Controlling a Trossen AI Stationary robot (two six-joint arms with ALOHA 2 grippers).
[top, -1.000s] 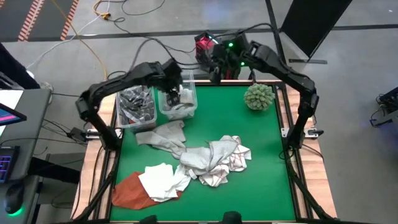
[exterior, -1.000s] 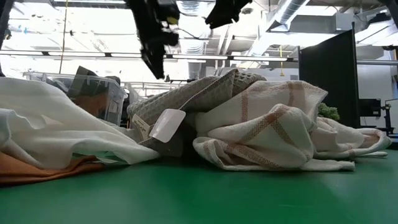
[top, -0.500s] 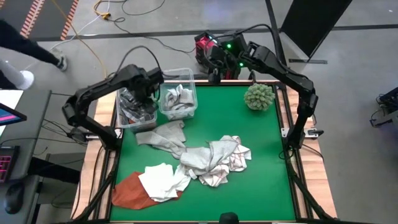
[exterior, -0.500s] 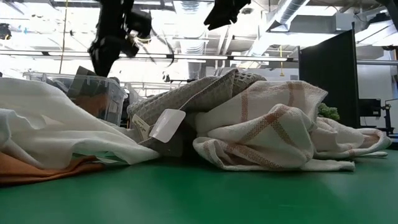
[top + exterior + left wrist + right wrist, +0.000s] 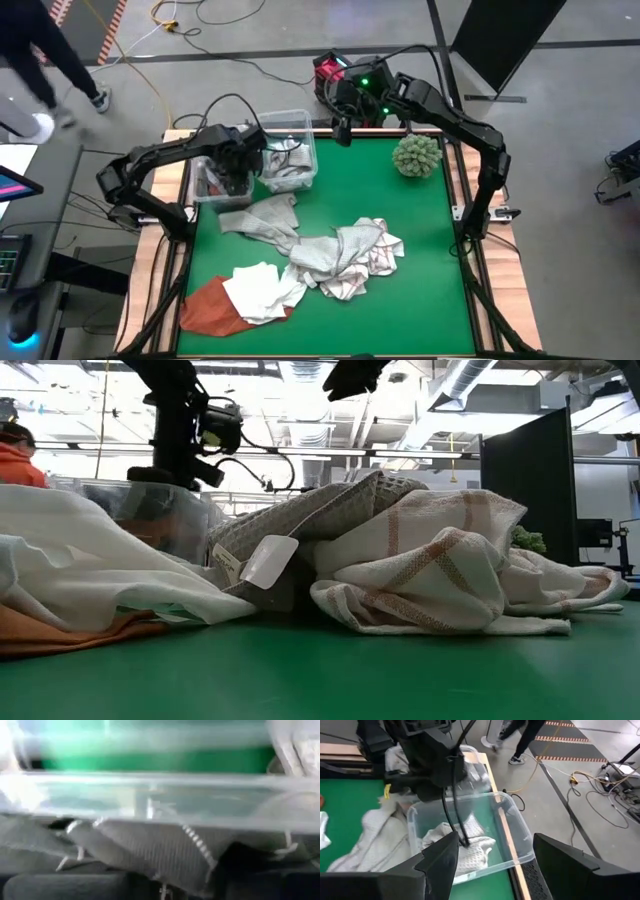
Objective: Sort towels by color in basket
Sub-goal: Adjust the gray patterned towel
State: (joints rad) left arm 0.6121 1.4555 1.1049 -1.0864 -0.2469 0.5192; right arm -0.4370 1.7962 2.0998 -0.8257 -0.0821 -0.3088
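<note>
Left gripper (image 5: 232,172) dips into the dark bin (image 5: 200,192), sorting by color; can't tell its jaws. Right gripper (image 5: 492,857) waits spread to the right of the light bin (image 5: 515,837).

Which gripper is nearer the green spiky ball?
Right. The right gripper hangs over the table's far edge, beside the ball; the left gripper is down in the far-left bin, across the table.

Grey concrete floor (image 5: 560,120), yellow cable (image 5: 150,75), black panel (image 5: 500,35).
</note>
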